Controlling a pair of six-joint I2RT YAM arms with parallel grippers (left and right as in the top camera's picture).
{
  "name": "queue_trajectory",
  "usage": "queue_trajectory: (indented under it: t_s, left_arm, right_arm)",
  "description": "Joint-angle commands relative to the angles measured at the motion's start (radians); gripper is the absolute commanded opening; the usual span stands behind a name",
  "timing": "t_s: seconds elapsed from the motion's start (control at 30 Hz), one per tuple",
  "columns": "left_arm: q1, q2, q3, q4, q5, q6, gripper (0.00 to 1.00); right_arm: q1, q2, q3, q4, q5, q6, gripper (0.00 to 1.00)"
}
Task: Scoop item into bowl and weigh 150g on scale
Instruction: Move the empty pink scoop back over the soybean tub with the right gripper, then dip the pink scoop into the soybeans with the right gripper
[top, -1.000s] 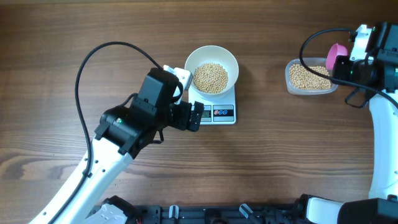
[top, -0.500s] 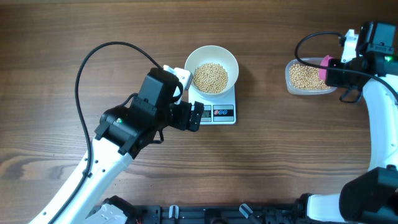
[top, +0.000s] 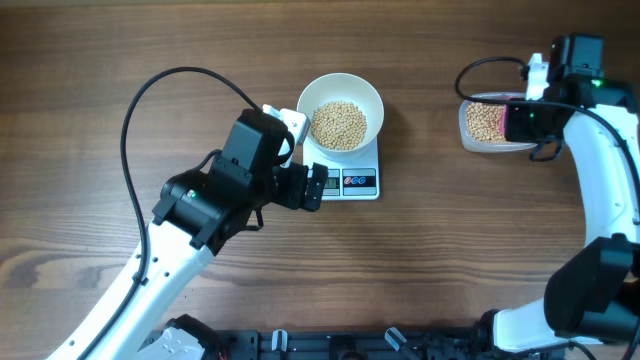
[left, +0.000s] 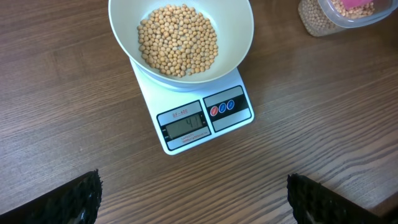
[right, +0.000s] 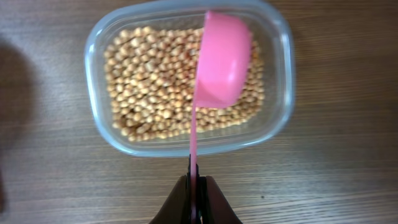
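Listing from the left of the table (top: 450, 250): the left gripper (top: 316, 187), jaws spread as wide as they go and holding nothing, parked just beside the left edge of the scale (top: 350, 182). Scale: small, white, flat, near the middle of the table towards its far edge, display facing the near edge. Bowl (top: 375, 98): white, deep, seated on the scale and overhanging it, carrying a shallow heap of beans (top: 338, 124) across its floor. Tub (right: 93, 81): clear plastic, towards the right edge of the table, well apart from the scale, its floor almost all covered with more beans. Scoop (right: 224, 59): pink, its cup over the right half of the tub, its thin handle pinched in the closed right gripper (right: 198, 193). Step in hand, by judgement: loading the scoop at the tub for another trip. Next move calls for a level lift clear of the tub wall, a carry leftwards to the bowl, and a slow tip with an eye on the display. Unclear: the scale digits, too small to read with confidence; whether the cup touches the beans or carries any; most of the scale top, hidden beneath the bowl.
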Motion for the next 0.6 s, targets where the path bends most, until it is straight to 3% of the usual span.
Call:
queue_trajectory:
  t_s: [0.0, 0.57]
  left_arm:
    - [-0.003, -0.007, -0.005, 0.002, -0.017, -0.01, 1.0]
    - [-0.003, -0.007, -0.005, 0.002, -0.017, -0.01, 1.0]
  right_arm:
    - [0.032, 0.039, -0.008, -0.016, -0.039, -0.024, 0.04]
    - [0.019, 0.039, -0.008, -0.064, -0.245, -0.032, 0.04]
